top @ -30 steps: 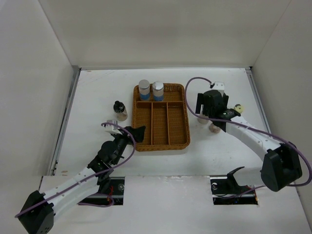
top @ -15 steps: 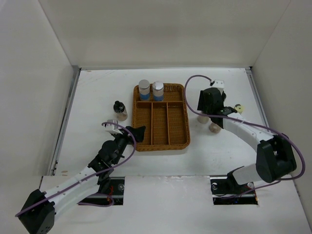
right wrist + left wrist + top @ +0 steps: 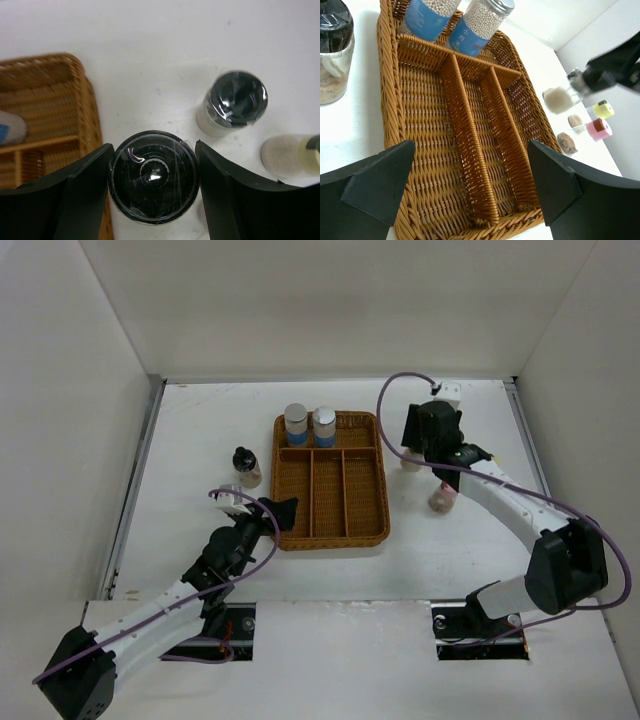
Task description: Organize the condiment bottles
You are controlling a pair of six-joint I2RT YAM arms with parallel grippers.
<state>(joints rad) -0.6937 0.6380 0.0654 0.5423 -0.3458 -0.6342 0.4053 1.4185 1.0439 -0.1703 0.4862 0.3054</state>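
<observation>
Condiment bottles [image 3: 243,468] on white-walled white table [image 3: 200,420]; right claw [image 3: 152,150] tight on dark-lidded jar [image 3: 152,176], left claw [image 3: 470,147] wide.

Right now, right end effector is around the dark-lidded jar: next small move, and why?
Probably a short straight lift. The right end effector has its fingers against both sides of the dark-lidded jar, a neighbouring jar stands close by and the wicker tray rim is alongside; rising first should avoid clipping either.

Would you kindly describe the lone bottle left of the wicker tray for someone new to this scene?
Find the brown wicker tray mid-table. Just outside its left wall, near the far end, one small bottle stands upright alone. Its dark cap and tan powder distinguish it from the silver-capped, blue-labelled shakers inside the tray.
</observation>
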